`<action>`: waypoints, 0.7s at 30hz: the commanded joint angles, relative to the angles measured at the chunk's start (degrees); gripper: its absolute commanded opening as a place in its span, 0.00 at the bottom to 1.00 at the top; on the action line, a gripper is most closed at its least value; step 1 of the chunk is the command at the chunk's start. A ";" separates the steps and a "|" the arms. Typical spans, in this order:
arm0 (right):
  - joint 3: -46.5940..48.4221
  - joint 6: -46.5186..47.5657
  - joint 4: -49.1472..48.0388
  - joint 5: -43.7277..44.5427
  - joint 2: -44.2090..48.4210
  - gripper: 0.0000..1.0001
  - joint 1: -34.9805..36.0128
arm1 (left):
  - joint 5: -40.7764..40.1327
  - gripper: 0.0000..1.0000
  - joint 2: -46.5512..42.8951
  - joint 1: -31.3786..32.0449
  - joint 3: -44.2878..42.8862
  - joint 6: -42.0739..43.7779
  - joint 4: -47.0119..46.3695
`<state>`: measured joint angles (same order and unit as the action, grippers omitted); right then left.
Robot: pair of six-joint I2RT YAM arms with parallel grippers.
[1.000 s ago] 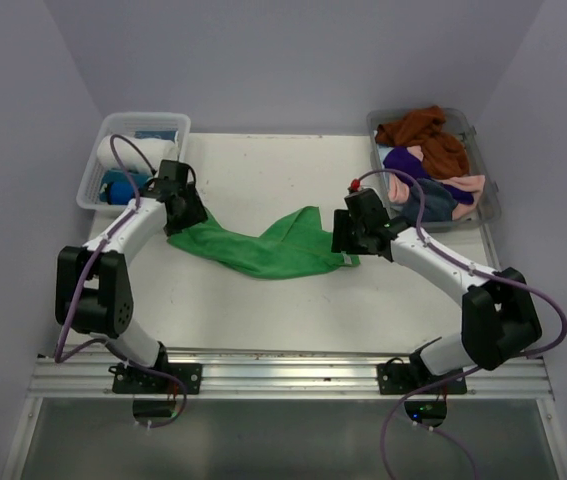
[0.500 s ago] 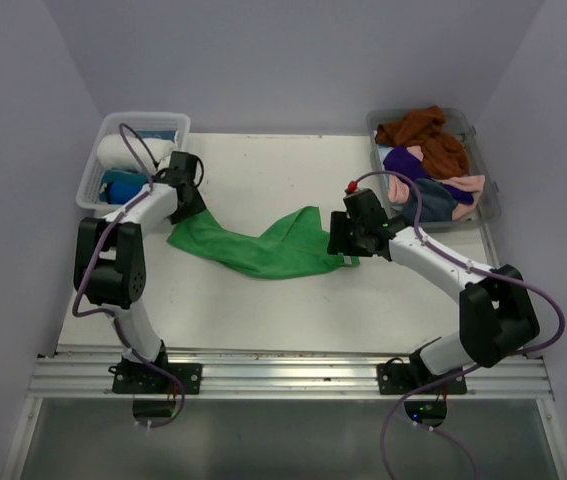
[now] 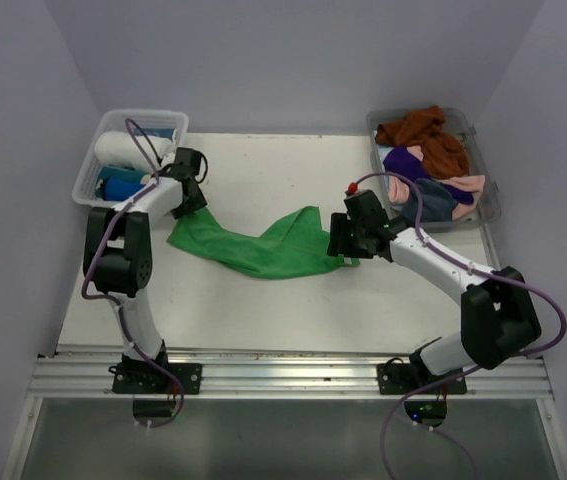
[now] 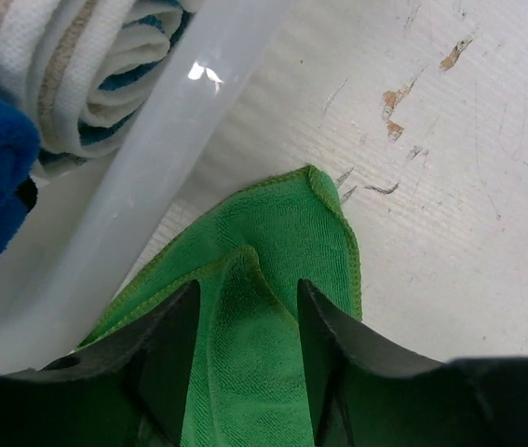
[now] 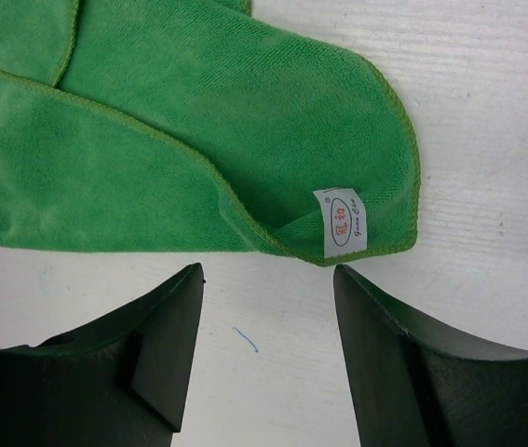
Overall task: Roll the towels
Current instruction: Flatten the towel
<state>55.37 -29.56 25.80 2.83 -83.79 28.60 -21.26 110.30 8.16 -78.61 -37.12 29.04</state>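
A bright green towel (image 3: 263,245) lies crumpled across the middle of the table. My left gripper (image 3: 191,205) is at the towel's far-left corner, beside the clear tub. In the left wrist view its jaws (image 4: 247,284) stand apart, astride a raised fold of the green towel (image 4: 282,223). My right gripper (image 3: 344,246) is at the towel's right end. It is open (image 5: 268,268) over bare table, just short of the labelled corner of the towel (image 5: 198,121). A white label (image 5: 340,222) is sewn on that corner.
The clear tub (image 3: 85,182) at the far left holds a rolled white towel (image 3: 123,148) and a blue one (image 3: 121,185); its rim (image 4: 152,177) runs close by my left fingers. The basket (image 3: 488,205) at the far right holds rust-brown (image 3: 428,135), purple (image 3: 403,160), pink (image 3: 463,185) and grey towels.
My left gripper has come down and moved a little forward and to the right, and its jaws have narrowed around the fold. The right gripper has hardly moved.
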 commanded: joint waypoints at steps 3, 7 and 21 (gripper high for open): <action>2.19 0.12 1.27 -0.46 2.66 0.62 0.23 | -2.03 0.54 0.97 -0.17 -1.46 0.91 -2.14; 2.46 0.03 1.79 -0.46 3.19 0.62 0.32 | -1.51 0.46 1.49 -0.17 -1.28 1.09 -1.88; 3.34 0.73 6.45 3.23 4.25 0.63 0.14 | 2.18 0.00 -7.89 0.10 0.90 1.00 2.25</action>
<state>56.38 -29.32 30.00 3.90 -80.84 28.60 -20.18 109.80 8.25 -78.35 -36.38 30.09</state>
